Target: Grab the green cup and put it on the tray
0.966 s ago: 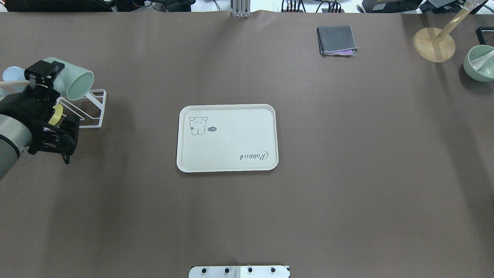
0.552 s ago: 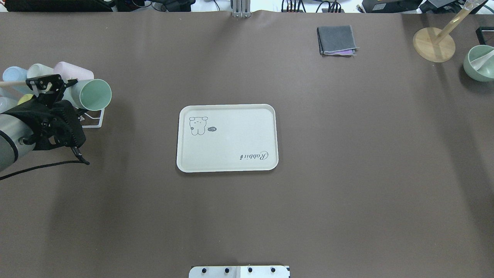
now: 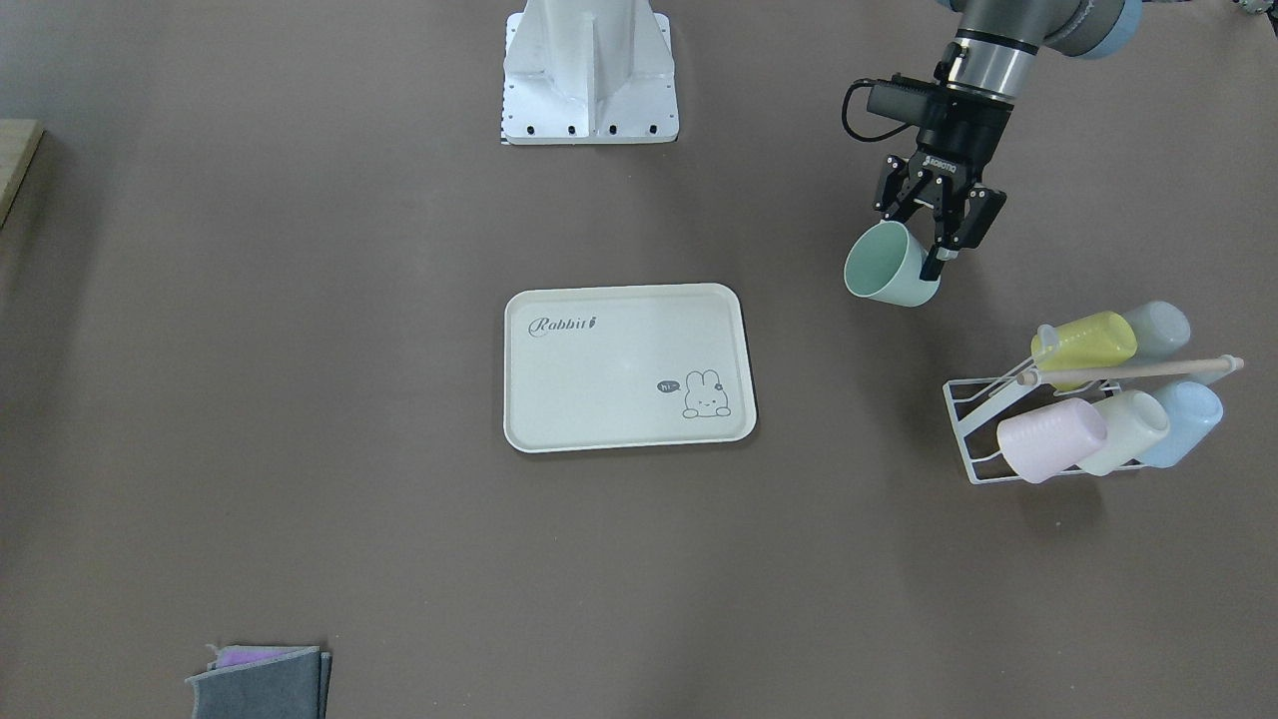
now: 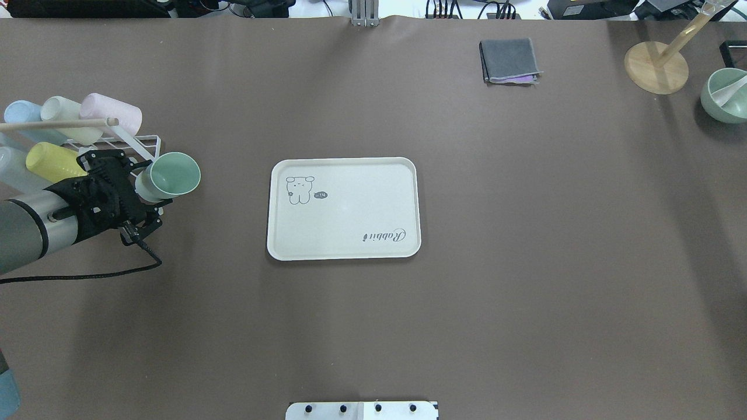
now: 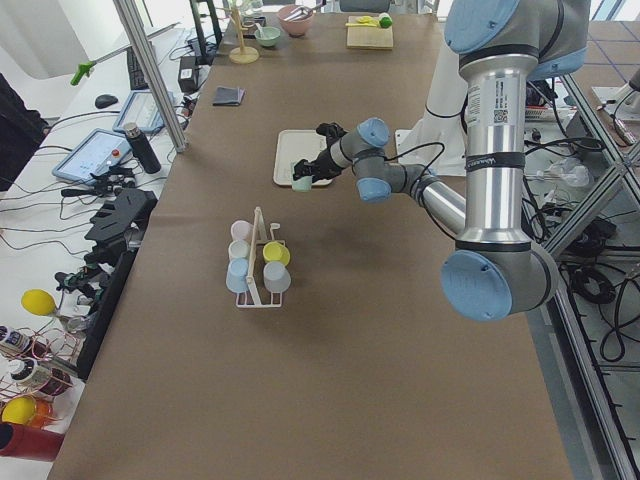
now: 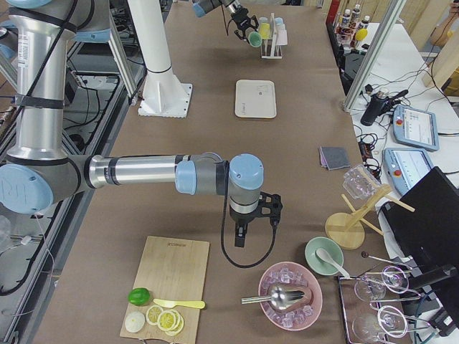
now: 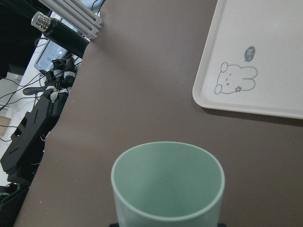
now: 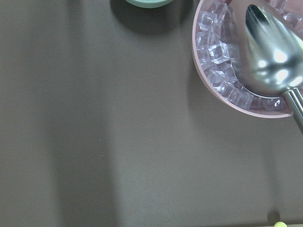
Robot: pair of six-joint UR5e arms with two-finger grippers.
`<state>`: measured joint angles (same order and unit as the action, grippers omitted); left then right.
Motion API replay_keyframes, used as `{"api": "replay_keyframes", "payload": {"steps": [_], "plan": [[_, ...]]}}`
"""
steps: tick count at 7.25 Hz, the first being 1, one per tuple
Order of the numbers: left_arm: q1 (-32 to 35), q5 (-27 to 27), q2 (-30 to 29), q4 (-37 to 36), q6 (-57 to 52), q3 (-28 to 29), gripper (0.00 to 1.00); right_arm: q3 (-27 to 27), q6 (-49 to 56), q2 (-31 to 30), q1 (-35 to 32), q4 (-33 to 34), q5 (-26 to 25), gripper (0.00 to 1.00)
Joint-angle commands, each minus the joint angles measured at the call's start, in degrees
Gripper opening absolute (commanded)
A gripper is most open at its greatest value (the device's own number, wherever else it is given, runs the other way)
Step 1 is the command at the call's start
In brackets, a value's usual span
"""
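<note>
The pick-up half of the task looks done. The left end effector point(image 4: 150, 189) is clamped on the green cup point(image 4: 169, 175), its jaws closed on the cup's body, with the open mouth turned toward the wrist camera. In the overhead view the cup sits at the left middle of the frame, just beside the white wire rack point(image 4: 146, 143). That rack holds the yellow cup point(image 4: 49, 162), the pink cup point(image 4: 111, 112), the cream-white cup point(image 4: 64, 111) and a pale blue cup point(image 4: 20, 111).

The green cup is tilted rather than upright, and judging by the side view it hangs clear of the desk point(image 4: 373, 326).

The tray point(image 4: 344, 204) lies in the centre of the frame with nothing on it, and a strip of bare desk separates it from the cup. In the left wrist view the tray's bunny corner shows at the upper right, beyond the cup's rim.

What is left, as I read it, is to carry the cup across that gap, turn it upright, lower it onto the tray and release it.

The right end effector point(image 6: 242, 236) hangs over the desk near a pink bowl of ice point(image 8: 196, 56), far from the task. It is open.
</note>
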<state>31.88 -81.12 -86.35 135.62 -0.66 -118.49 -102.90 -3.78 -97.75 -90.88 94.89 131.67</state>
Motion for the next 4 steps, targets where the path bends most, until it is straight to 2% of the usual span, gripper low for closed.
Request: {"api": "replay_keyframes", "payload": {"steps": [1, 3, 4], "plan": [[-0.4, -0.6, -2.1, 5.9, 4.9, 2.2, 0.00, -0.1, 0.0, -0.1, 0.0, 0.0, 0.0, 1.00], [-3.0, -0.4, -6.5, 7.4, 13.3, 4.0, 0.00, -0.1, 0.0, -0.1, 0.0, 0.0, 0.0, 1.00], [-3.0, -0.4, -6.9, 10.0, 15.4, 4.3, 0.00, -0.1, -0.1, -0.1, 0.0, 0.0, 0.0, 1.00]]}}
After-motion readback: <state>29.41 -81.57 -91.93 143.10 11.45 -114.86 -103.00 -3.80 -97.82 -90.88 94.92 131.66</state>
